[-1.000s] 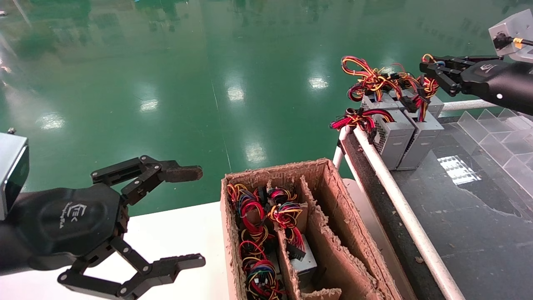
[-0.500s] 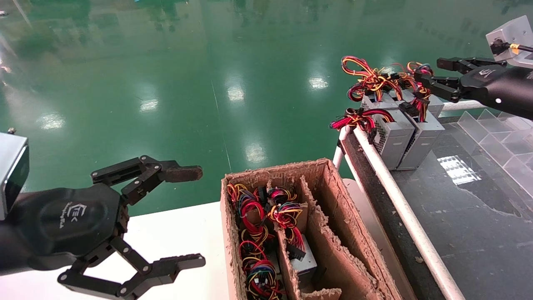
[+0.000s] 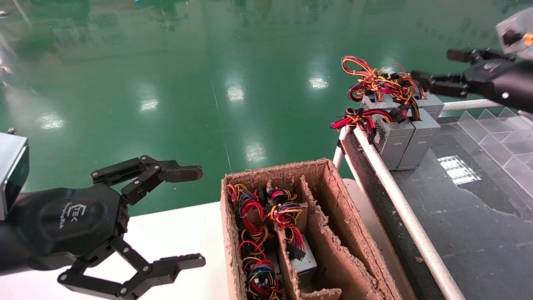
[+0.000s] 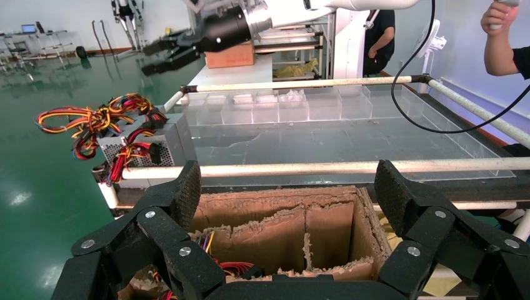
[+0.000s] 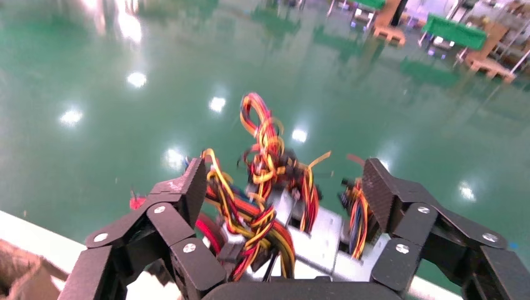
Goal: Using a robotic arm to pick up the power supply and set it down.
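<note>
Several grey power supply boxes stand together at the far corner of the dark table, their red, yellow and black wires bunched on top. My right gripper hovers open just above and to the right of those wires, holding nothing. In the right wrist view its fingers straddle the wire bundle without touching, with the grey boxes below. My left gripper is parked open at the lower left, to the left of the cardboard box.
A torn brown cardboard box with dividers holds more wired power supplies. A white pipe rail edges the dark table. Clear plastic dividers sit at the right. A person stands behind the table.
My right gripper was shut on the wires of the rightmost power supply; it has opened, let go and barely moved. The left arm has not moved.
</note>
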Controlling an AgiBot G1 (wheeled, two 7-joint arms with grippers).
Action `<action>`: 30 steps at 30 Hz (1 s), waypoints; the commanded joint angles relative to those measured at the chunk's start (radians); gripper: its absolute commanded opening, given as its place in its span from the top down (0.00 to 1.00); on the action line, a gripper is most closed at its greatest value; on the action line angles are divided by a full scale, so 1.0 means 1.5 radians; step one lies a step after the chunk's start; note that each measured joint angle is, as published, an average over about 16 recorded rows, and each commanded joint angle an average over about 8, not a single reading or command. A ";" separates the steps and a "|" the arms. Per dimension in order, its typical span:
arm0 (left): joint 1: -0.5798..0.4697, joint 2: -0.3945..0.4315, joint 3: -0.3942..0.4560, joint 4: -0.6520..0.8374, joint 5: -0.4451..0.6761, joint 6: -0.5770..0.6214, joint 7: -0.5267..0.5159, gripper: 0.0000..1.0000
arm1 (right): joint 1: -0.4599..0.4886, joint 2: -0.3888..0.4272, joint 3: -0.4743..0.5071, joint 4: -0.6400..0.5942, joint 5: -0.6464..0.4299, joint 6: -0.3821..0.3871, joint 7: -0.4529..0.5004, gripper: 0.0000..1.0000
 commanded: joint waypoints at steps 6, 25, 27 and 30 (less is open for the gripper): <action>0.000 0.000 0.000 0.000 0.000 0.000 0.000 0.00 | -0.016 0.008 0.021 0.026 0.037 -0.013 0.009 0.00; 0.000 0.000 0.000 0.000 0.000 0.000 0.000 0.00 | -0.177 0.067 0.033 0.292 0.141 -0.092 0.105 0.00; 0.000 0.000 0.000 0.000 0.000 0.000 0.000 0.00 | -0.194 0.073 0.035 0.320 0.152 -0.101 0.115 0.00; 0.000 0.000 0.000 0.000 0.000 0.000 0.000 0.00 | -0.220 0.082 0.037 0.363 0.169 -0.113 0.130 0.00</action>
